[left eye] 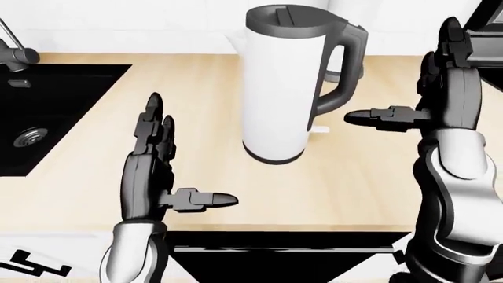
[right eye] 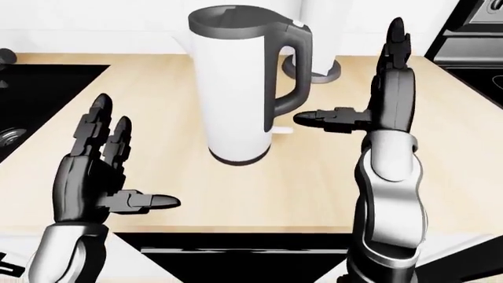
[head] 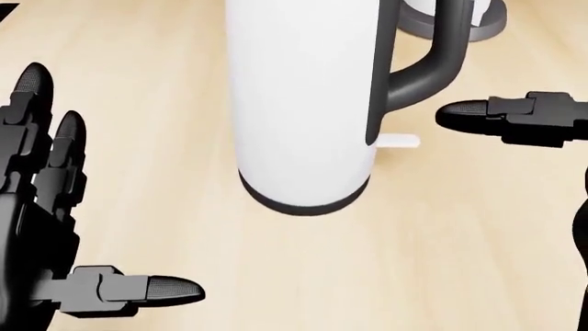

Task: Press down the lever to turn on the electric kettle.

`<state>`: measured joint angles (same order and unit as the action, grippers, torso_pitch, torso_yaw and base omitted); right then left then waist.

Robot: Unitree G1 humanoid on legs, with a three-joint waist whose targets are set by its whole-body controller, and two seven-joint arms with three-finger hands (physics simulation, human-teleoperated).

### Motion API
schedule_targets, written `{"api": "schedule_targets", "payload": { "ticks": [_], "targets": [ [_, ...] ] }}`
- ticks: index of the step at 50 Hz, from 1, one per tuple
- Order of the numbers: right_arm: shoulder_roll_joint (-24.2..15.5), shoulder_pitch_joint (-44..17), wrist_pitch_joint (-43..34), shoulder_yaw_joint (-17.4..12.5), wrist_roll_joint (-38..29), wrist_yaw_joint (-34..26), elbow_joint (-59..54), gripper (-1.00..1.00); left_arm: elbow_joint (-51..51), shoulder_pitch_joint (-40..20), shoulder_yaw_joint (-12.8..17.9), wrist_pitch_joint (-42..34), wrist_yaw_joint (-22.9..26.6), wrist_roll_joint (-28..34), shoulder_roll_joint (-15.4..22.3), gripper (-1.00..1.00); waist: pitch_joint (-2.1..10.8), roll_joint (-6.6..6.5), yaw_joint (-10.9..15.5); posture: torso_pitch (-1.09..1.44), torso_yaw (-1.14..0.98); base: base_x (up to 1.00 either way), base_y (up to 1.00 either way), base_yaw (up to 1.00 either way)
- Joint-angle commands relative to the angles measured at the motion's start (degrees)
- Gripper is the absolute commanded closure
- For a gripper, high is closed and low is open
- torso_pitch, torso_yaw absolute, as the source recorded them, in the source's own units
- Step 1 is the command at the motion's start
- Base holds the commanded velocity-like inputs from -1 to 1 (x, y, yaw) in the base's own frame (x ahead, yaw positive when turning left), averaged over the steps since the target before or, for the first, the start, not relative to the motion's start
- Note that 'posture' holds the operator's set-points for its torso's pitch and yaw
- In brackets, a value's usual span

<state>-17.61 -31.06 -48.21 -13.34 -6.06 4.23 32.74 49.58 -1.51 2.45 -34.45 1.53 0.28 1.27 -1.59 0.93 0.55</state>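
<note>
Left-eye view: the white electric kettle (left eye: 279,88) stands on the wooden counter (left eye: 196,106), right of the black sink (left eye: 47,112). Both hands are spread: left hand (left eye: 153,171), right hand (left eye: 440,100).

Head view: the right thumb (head: 469,114) points toward the small white lever (head: 400,141), just apart.

In the head view the kettle (head: 303,103) is cut off at the top edge, so its lid and the upper part of its handle (head: 432,55) do not show there. The right hand (head: 515,118) runs off the right edge of that view, with only one finger and a bit of its mount visible. The left hand (head: 41,207) is clipped by the left and bottom edges. A second white appliance (right eye: 318,29) far behind the kettle is mostly hidden by it and cut by the top edge; what it is cannot be told. The sink (left eye: 47,118) runs off the left edge of the left-eye view. The right thumb does not touch the lever (head: 402,141).
</note>
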Motion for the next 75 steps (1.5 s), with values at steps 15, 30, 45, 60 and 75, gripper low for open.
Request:
{"api": "schedule_targets", "payload": {
  "ticks": [15,30,45,60,75],
  "targets": [
    [-0.1,-3.7,1.7,1.4,-3.7,-0.8,-5.1,-1.00,2.9,-1.9,0.4,0.2,-0.2,-0.4,0.3,-1.00,1.33,-0.04,0.0,0.00,0.00,0.00,0.00,0.00],
    [1.8,-0.7,4.6,1.4,-5.1,-1.4,-6.2,-1.00,2.9,-2.0,0.9,0.5,-0.8,-0.7,0.3,-1.00,1.50,-0.10,0.1,0.00,0.00,0.00,0.00,0.00],
    [2.2,-0.2,6.1,2.1,-5.5,-0.8,-8.5,-1.00,2.9,-1.8,0.5,0.8,-0.8,-0.5,0.3,-1.00,1.31,-0.10,0.0,0.00,0.00,0.00,0.00,0.00],
    [2.7,-3.5,8.4,3.7,-7.5,0.2,-15.2,-1.00,2.8,-1.5,0.1,1.2,-0.8,-0.2,0.2,-1.00,1.26,-0.09,0.0,0.00,0.00,0.00,0.00,0.00],
    [3.9,-5.0,10.3,4.9,-8.9,0.7,-19.0,-1.00,2.6,-1.3,0.0,1.7,-0.7,0.0,0.1,-1.00,1.36,-0.26,0.0,0.00,0.00,0.00,0.00,0.00]
  ]
}}
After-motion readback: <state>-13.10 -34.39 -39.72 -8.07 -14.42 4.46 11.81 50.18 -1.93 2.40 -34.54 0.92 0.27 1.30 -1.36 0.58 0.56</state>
